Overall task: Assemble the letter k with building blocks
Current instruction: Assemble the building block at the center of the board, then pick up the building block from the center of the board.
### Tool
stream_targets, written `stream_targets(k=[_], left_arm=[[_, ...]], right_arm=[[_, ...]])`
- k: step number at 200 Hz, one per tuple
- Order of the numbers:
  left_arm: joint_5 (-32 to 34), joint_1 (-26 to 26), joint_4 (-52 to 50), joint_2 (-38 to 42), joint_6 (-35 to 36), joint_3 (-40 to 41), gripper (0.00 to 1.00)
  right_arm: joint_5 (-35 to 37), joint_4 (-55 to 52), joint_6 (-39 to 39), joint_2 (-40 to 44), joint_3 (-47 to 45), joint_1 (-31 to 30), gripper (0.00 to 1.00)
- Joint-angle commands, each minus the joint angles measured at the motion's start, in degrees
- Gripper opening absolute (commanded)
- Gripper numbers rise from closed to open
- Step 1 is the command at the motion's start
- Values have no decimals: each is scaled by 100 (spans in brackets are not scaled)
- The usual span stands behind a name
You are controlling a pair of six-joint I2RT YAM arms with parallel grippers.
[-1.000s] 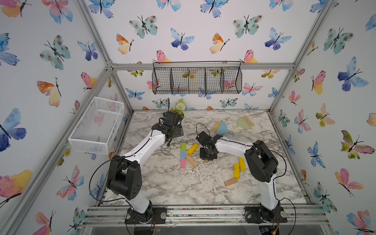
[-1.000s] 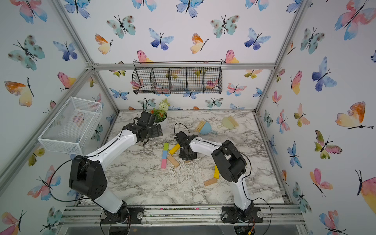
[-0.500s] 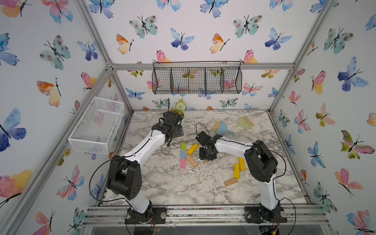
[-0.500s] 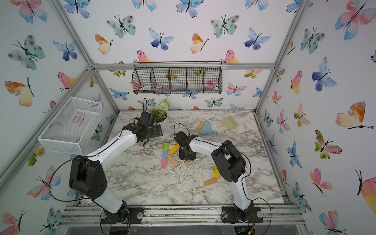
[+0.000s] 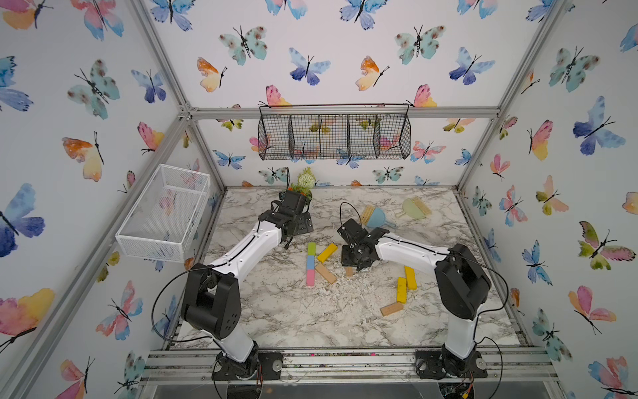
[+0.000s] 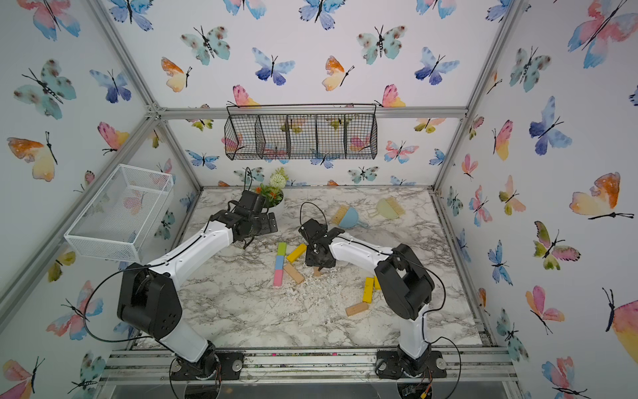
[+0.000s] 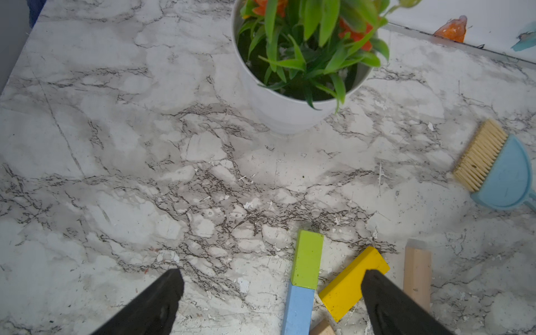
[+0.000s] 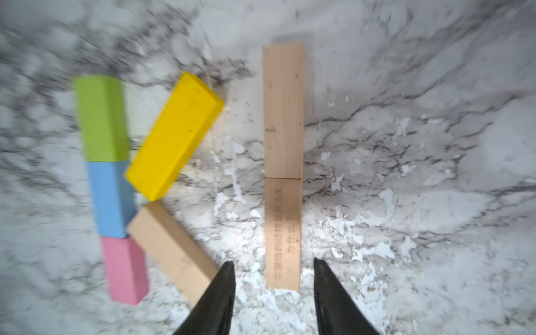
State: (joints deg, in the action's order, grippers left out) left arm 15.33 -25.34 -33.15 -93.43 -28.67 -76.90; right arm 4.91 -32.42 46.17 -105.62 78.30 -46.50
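A short, flat light-blue block (image 8: 111, 200) lies on the marble-patterned desk (image 5: 276, 311). A short lime-green block (image 8: 101, 119) touches its far end and a short pink block (image 8: 124, 269) its near end, all three in one straight line. Just right of the light-blue block, a long yellow block (image 8: 174, 136) slants away from its far corner and a long tan-wood block (image 8: 174, 249) from its near corner. Farther right, a far tan-wood plank (image 8: 283, 110) and a near tan-wood plank (image 8: 282, 232) lie end to end, parallel to that line. The right claw (image 8: 272, 264) straddles the near plank's end, released, with a gap on each side. Well right of the light-blue block and nearer the arm bases lie a yellow pair (image 5: 405, 283) and a lone tan block (image 5: 392, 309). Beyond the light-blue block's far left, the left claw (image 7: 271, 273) is spread wide and holds nothing, close to a white plant pot (image 7: 278, 110).
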Motion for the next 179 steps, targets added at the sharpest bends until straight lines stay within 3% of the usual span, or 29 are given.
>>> stream_targets(k=[1, 22, 41, 78, 104, 127, 145, 179], left_arm=[[135, -386, 102, 125, 308, 11, 99], [215, -873, 158, 8, 544, -7, 99], [276, -1381, 232, -167, 760, -43, 99], [329, -2360, 602, -450, 1326, -70, 98], [-255, -2840, 905, -667, 1727, -105, 95], [-1116, -3140, 1023, -958, 2065, -235, 87], [-1774, -3339, 997, -1266, 2417, -408, 86], [-2009, -3820, 711, -1764, 2966, -754, 85]], right_arm=[[392, 721, -271, 834, -295, 9, 47], [889, 828, -262, 1520, -816, 171, 49], [1169, 665, -33, 2207, -1341, 686, 49], [470, 759, -109, 3470, -2398, 2360, 50], [236, 463, -451, 3808, -2572, 3129, 50], [-4, 277, -680, 3911, -2607, 3620, 50], [-291, 289, -830, 3950, -2678, 3947, 50], [-734, 280, -1072, 3936, -2819, 4511, 51]])
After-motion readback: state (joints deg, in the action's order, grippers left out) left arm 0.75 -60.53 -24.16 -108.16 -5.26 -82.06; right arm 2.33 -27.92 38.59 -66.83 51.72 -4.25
